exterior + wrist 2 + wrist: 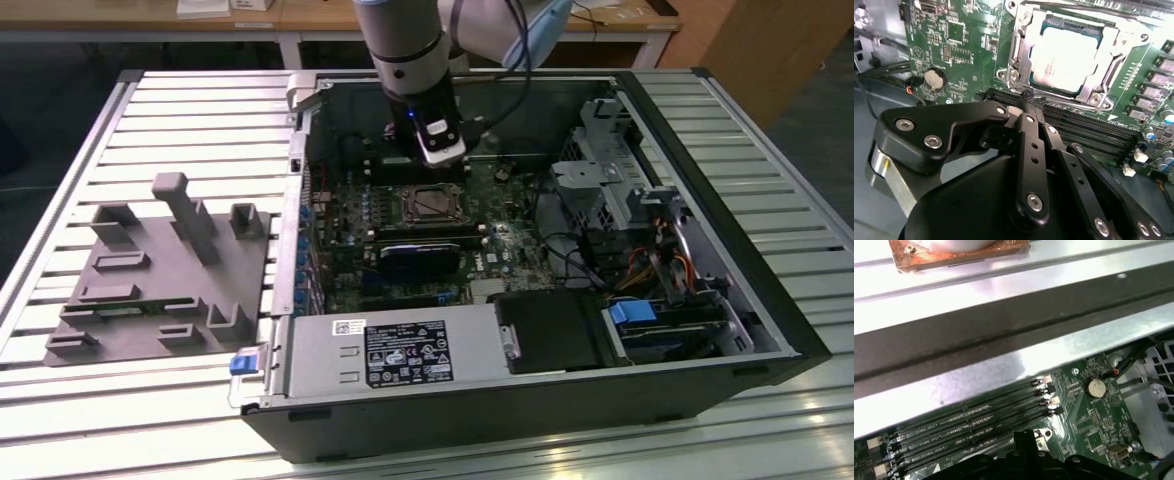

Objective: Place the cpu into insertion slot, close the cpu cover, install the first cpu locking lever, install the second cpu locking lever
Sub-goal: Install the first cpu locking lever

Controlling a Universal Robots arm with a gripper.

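Observation:
The cpu (1064,55) lies flat in the insertion slot (430,205) on the green motherboard, its pale metal top showing. The silvery cpu cover (1104,47) lies down over it, framing the chip through its square window. A thin metal locking lever (1015,47) runs along one side of the socket. My gripper (1028,96) is shut with its black fingertips pressed together and nothing between them. It hovers just off the socket's corner, over the nearest long memory slot. In the exterior view the gripper (438,158) hangs right behind the socket, inside the open case.
Long black memory slots (1089,132) run beside the socket. A coin battery (934,78) sits on the board. The case's metal wall (1004,305) stands close by. A power supply box (387,352) and drive cage (627,190) line the case. A grey fixture (167,270) sits at the exterior view's left.

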